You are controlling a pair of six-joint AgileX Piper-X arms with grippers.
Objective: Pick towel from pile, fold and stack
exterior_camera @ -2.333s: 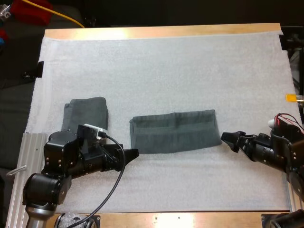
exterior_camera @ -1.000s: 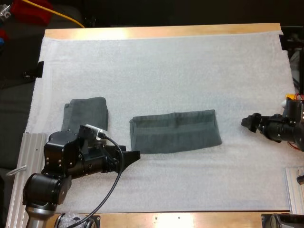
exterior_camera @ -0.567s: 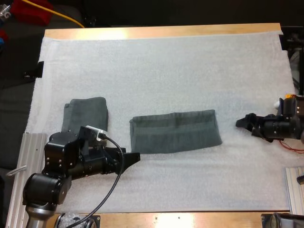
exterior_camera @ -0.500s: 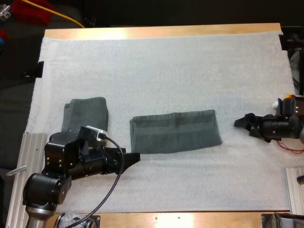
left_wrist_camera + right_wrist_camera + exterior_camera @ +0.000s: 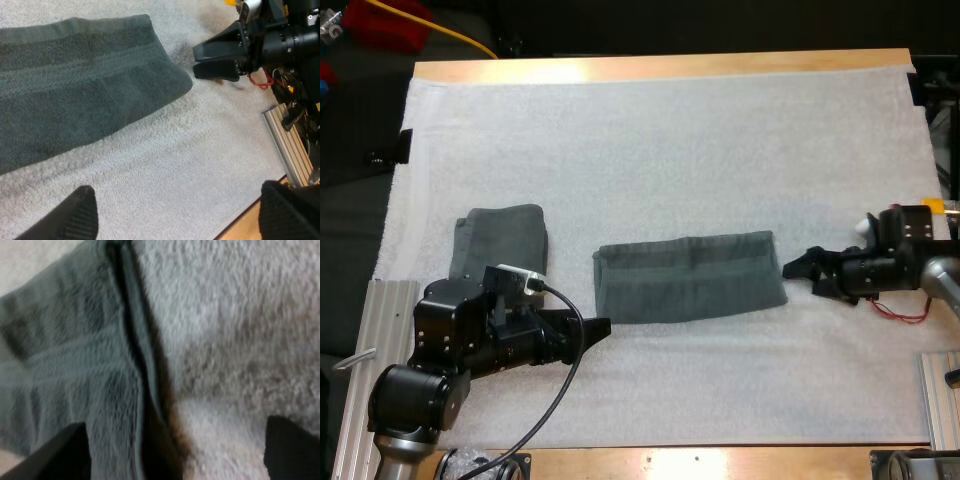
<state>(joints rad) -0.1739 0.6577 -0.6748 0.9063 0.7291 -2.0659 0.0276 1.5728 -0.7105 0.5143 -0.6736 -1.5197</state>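
Since the earlier frames the right gripper (image 5: 792,268) has been brought leftward from the right edge of the frame. It is now placed just beside the right end of the long folded towel (image 5: 690,277), which lies flat at the centre of the white mat (image 5: 670,150). In the right wrist view its fingers (image 5: 62,452) are seen spread wide with nothing held, and the towel's layered end edge (image 5: 75,365) is seen ahead between them.

The left gripper (image 5: 595,325) has hardly shifted and is found at the lower left of the frame, just off the towel's near left corner. Its fingers (image 5: 75,215) are held wide apart and empty over bare mat. In the left wrist view the right gripper (image 5: 196,61) is seen close to the corner of the towel (image 5: 75,90) but apart from it.

A smaller folded towel (image 5: 503,238) is laid at the left of the mat, partly hidden behind the left arm. The wooden edge of the table (image 5: 660,67) is seen across the top of the frame.
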